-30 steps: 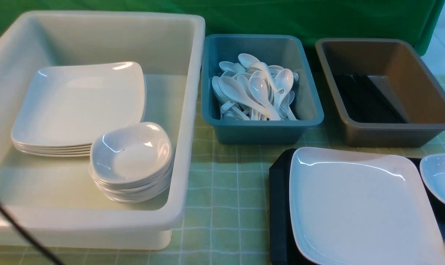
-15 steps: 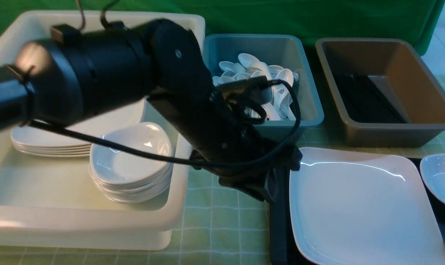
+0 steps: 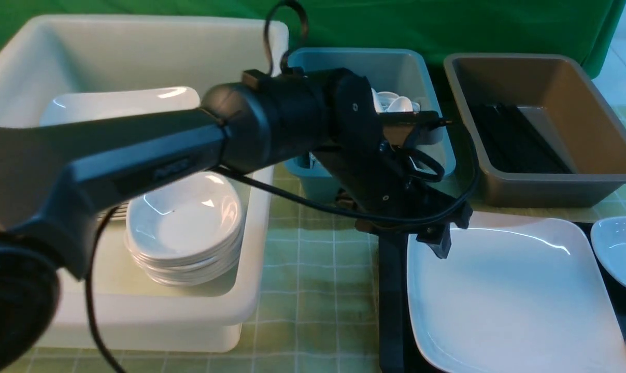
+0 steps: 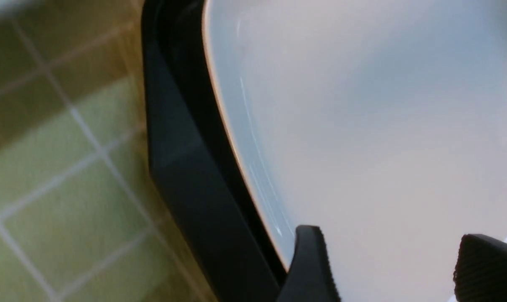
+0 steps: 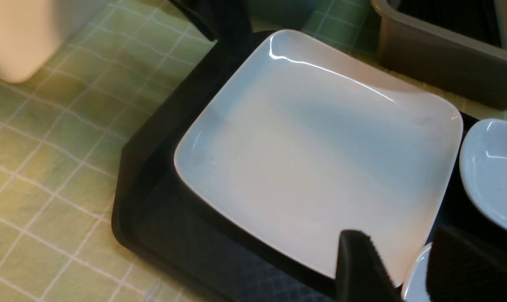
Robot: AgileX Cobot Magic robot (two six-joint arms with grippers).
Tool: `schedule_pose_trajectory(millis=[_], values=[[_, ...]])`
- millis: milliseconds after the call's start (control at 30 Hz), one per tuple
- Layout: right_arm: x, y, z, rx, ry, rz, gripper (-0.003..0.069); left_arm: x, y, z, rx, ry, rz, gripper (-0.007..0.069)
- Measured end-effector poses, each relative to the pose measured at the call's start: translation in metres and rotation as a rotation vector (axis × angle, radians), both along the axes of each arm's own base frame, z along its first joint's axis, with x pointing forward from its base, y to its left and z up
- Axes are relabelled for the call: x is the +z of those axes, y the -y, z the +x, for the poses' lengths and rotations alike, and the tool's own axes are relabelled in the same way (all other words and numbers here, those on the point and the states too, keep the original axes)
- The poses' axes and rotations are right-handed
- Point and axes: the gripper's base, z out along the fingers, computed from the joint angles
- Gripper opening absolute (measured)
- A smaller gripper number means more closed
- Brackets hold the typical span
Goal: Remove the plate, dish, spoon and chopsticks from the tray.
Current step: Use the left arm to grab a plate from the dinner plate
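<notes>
White tub [image 3: 137, 52], well left of the tray [image 3: 393, 290] on the green checked surface [image 3: 313, 269], with stacked crockery inside. Left arm [image 3: 137, 155]: absent from the front view earlier, it has since swung across the tub and now reaches to the tray's far-left corner. The tray carries the plate [image 3: 510, 295], lying flat and filling most of the tray's visible part. Beyond the tray's far edge stand a teal tub [image 3: 427, 67] and a brown tub [image 3: 577, 171]. A small dish [image 3: 621, 254] sits on the tray at its right side, close beside the plate. The task's own spoon and chopsticks are not in view on the tray. The left end effector [image 3: 440, 243] hangs just inside the tray's left rim, over the plate's far-left corner. Its fingers [image 4: 308, 268], together a second ago, are now spread apart with nothing between them. The right end effector [image 5: 408, 272] hovers over the tray's near side, its fingers parted and empty. The fresh spreading suggests a grasp on the plate's rim is being prepared. The plate and dish still await removal.
</notes>
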Motion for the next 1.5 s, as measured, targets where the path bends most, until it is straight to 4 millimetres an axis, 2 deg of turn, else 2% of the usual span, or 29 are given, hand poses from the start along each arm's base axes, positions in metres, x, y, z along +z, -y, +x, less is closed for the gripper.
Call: schedule_pose_trajectory(millis=[267,600,833,1167,1267,1500], values=[[0.0,0.0,0.0,-0.002,-0.001,0.002,0.0239,-0.033,0.009,0.015,0.017,0.026,0.014,0.042],[0.0,0.0,0.0,-0.002,-0.001,0.002,0.0239,-0.05,0.014,0.024,0.056,0.065,-0.01,0.042],[0.0,0.0,0.0,-0.002,-0.001,0.003,0.0239,-0.052,0.015,0.025,0.058,0.067,-0.02,0.042],[0.0,0.0,0.0,-0.002,-0.001,0.003,0.0239,-0.054,0.014,0.0,-0.025,-0.195,0.051,0.042],[0.0,0.0,0.0,-0.002,-0.001,0.003,0.0239,-0.054,0.011,-0.008,-0.014,-0.291,0.087,0.042],[0.0,0.0,0.0,-0.002,-0.002,0.003,0.0239,-0.054,0.002,-0.015,0.058,-0.386,0.182,0.042]])
